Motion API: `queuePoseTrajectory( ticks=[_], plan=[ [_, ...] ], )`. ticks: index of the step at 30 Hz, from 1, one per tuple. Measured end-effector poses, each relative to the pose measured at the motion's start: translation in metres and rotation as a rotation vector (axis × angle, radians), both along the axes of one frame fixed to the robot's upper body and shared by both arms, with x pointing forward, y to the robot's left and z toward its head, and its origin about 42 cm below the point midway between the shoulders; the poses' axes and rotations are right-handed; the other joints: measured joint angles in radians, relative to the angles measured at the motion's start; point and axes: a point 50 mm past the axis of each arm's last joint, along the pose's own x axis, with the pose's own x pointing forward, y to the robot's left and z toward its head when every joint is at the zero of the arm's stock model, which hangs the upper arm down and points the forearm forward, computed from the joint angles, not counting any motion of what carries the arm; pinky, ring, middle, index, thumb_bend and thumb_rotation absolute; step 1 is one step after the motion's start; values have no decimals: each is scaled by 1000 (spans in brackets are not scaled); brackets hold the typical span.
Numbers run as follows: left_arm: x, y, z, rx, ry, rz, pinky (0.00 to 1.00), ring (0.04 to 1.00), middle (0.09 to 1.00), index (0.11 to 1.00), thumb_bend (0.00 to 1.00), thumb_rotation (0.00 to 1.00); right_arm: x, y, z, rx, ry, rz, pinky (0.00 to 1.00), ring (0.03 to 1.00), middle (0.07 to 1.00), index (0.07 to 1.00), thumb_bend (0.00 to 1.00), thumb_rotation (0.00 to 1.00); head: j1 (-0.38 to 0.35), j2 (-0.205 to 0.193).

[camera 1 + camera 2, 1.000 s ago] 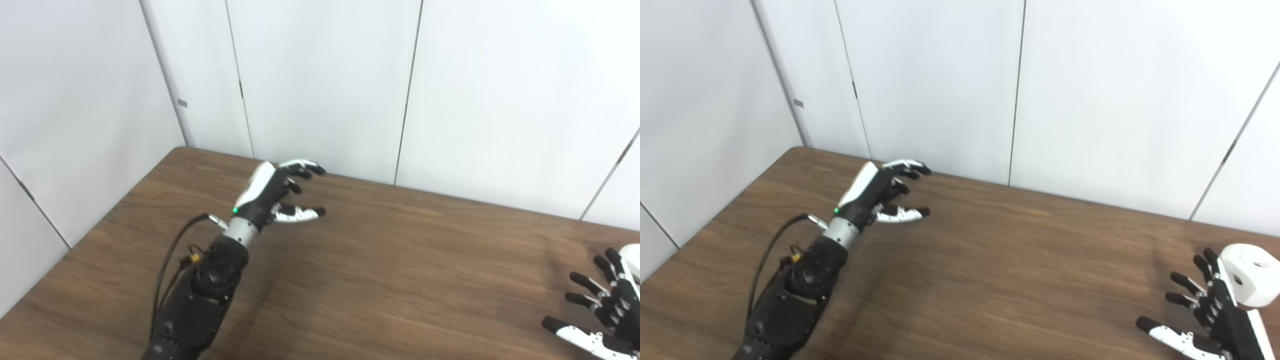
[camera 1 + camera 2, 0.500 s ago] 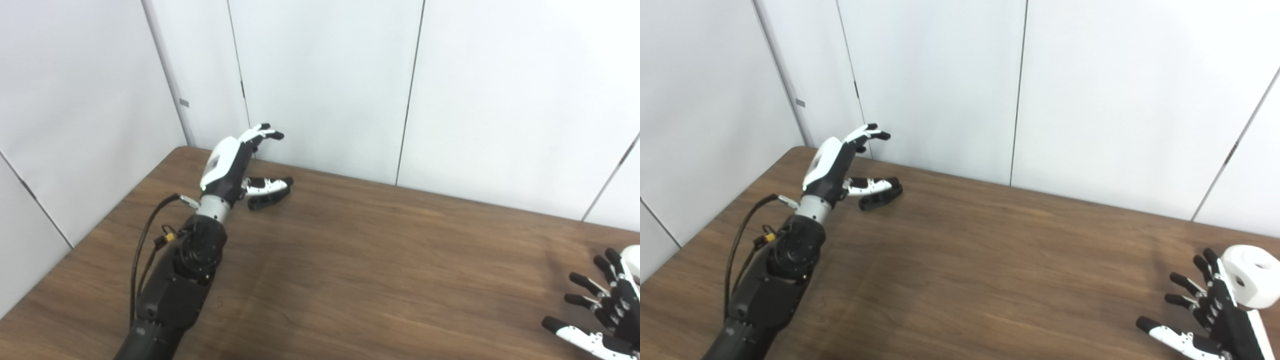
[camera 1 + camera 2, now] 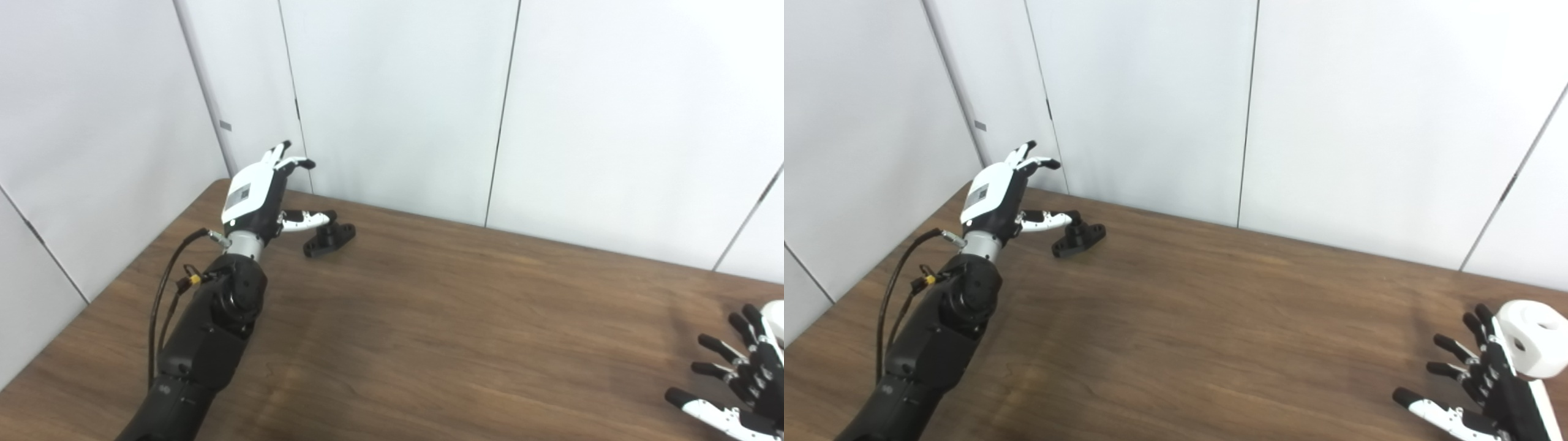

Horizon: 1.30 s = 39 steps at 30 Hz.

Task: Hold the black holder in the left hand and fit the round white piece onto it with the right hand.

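Paired head views over table [image 3: 465,343]

Matt wood-grain table [image 3: 465,318], matt black plastic holder [image 3: 329,238], smooth white plastic round piece [image 3: 1534,346].

Black holder [image 3: 329,238] far-left; white piece [image 3: 1532,345] far-right.

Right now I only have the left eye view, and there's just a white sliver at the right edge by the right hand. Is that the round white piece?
Observer: Yes. The right eye view shows the whole round white piece, sitting on the table.
Operator: Is the right hand holding it?
Observer: No. The right hand is open, and the piece sits just beyond its fingers; I cannot tell whether they touch.
Operator: Any opening visible on it?
Observer: Yes, a dark recess shows on its upper face.
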Motion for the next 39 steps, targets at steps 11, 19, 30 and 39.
queuePoseTrajectory(
  ticks=[11,19,30,39],
  plan=[
    [7,9,-11,18,184,80,1000,1000,1000,834,1000,517,-1,-2,0,1,2,4,700,846,985,1000,697,116,-2,5],
    [11,5,-23,48,254,94,1000,1000,1000,829,1000,473,-2,-3,2,8,-3,7,685,844,982,1000,681,121,2,8],
    [14,4,-42,71,329,116,1000,1000,1000,825,1000,464,-5,-4,3,5,-9,6,685,845,976,1000,678,125,-5,14],
    [21,1,-58,62,334,142,1000,1000,1000,811,996,368,-6,-3,4,4,-12,6,673,825,966,1000,683,138,-15,15]
  ],
)
